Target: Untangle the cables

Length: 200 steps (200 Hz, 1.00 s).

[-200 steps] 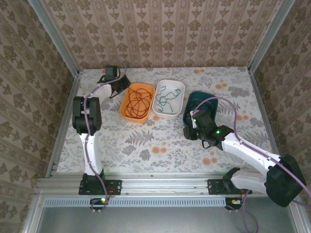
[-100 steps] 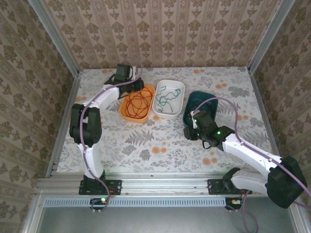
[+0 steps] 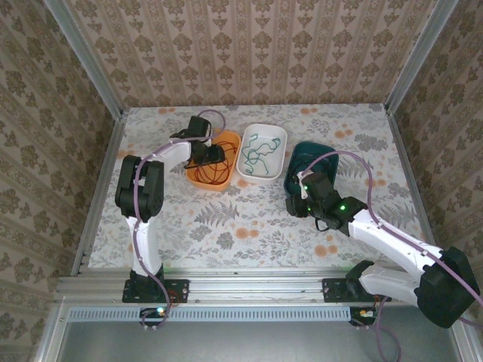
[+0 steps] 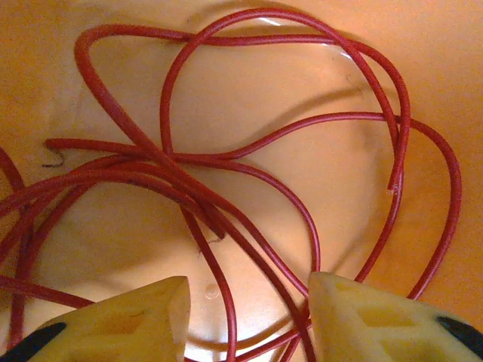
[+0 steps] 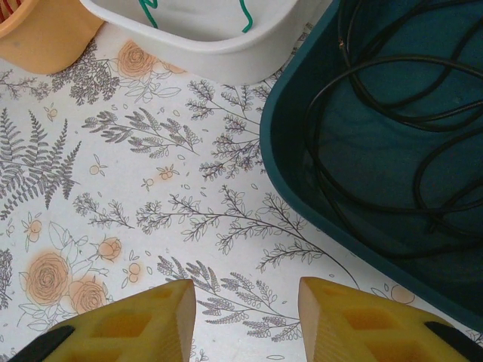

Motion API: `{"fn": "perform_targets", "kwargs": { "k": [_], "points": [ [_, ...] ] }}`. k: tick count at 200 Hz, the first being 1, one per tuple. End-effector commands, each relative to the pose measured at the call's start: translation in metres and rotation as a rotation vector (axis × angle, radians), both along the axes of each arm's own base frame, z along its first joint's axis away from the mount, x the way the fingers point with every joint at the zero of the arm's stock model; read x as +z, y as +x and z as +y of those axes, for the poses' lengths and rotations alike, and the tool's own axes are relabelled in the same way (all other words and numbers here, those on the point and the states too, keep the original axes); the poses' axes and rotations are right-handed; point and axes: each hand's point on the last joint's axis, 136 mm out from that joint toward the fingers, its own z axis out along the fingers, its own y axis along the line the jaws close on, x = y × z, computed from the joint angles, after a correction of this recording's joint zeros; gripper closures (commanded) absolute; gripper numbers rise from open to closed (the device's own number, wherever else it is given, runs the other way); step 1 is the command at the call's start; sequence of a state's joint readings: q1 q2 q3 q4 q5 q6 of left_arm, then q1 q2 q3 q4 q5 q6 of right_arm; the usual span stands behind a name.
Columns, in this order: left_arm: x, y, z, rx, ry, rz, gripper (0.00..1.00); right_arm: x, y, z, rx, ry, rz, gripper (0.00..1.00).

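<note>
Red cable (image 4: 198,197): thin, in loose loops that cross each other, flat on the floor of the orange bin (image 3: 193,172).
Green cable (image 3: 260,153): thin, squiggly, in the white bin (image 3: 249,173).
Black cable (image 5: 392,59): thin, overlapping loops in the teal bin (image 5: 302,188).

- An orange tub (image 3: 202,183) sits at about 10 o'clock from the table's middle.
- A white tub (image 3: 257,179) stands just beside it at its 3 o'clock.
- A dark teal tub (image 3: 322,148) lies near the white one, at its 4 o'clock.
- A flower-and-fern printed table (image 3: 226,226) bears all three.
- Patterned wallpaper walls (image 3: 249,53) enclose it.
- A metal rail (image 3: 249,286) runs along 6 o'clock.
</note>
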<state>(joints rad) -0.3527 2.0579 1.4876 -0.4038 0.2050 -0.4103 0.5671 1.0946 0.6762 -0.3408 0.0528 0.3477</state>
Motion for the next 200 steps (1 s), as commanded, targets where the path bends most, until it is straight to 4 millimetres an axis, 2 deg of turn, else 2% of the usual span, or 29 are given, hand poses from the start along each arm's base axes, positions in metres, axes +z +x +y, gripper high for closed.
{"fn": "perform_targets", "kwargs": {
  "k": [1,49,66,89,98,101,106,137,154,157,162,174,187,200],
  "points": [
    [0.036,0.001,-0.006,-0.029,0.028,-0.061,0.46,0.007,0.0,-0.006,-0.029,0.007,-0.025,0.58],
    [0.102,-0.017,-0.023,-0.084,0.042,-0.18,0.28,0.011,0.001,-0.006,-0.036,0.02,-0.042,0.57],
    [0.122,-0.026,-0.02,-0.081,0.05,-0.209,0.24,0.014,0.002,-0.009,-0.052,0.023,-0.057,0.57],
    [0.142,-0.041,-0.004,-0.038,0.061,-0.25,0.21,0.02,0.004,-0.016,-0.086,0.011,-0.091,0.57],
    [0.147,-0.048,0.004,-0.015,0.073,-0.271,0.21,0.022,0.005,-0.02,-0.103,0.004,-0.108,0.57],
    [0.149,-0.055,-0.003,-0.03,0.073,-0.281,0.2,0.023,0.005,-0.022,-0.109,0.001,-0.113,0.57],
    [0.15,-0.061,0.001,-0.019,0.084,-0.296,0.2,0.024,0.005,-0.025,-0.121,-0.006,-0.123,0.57],
    [0.163,-0.089,0.05,0.126,0.146,-0.438,0.17,0.034,0.01,-0.047,-0.221,-0.038,-0.194,0.57],
    [0.163,-0.105,0.085,0.231,0.185,-0.492,0.1,0.043,0.013,-0.063,-0.29,-0.055,-0.251,0.56],
    [0.163,-0.106,0.1,0.275,0.198,-0.495,0.06,0.044,0.014,-0.066,-0.303,-0.062,-0.261,0.56],
    [0.162,-0.11,0.114,0.319,0.211,-0.5,0.0,0.047,0.016,-0.072,-0.322,-0.075,-0.282,0.56],
    [0.158,-0.12,0.15,0.429,0.252,-0.503,0.0,0.054,0.02,-0.086,-0.368,-0.121,-0.332,0.55],
    [0.149,-0.132,0.192,0.56,0.314,-0.489,0.0,0.062,0.025,-0.104,-0.439,-0.195,-0.39,0.46],
    [0.141,-0.143,0.227,0.66,0.394,-0.487,0.0,0.071,0.031,-0.123,-0.526,-0.26,-0.449,0.44]
  ]
}}
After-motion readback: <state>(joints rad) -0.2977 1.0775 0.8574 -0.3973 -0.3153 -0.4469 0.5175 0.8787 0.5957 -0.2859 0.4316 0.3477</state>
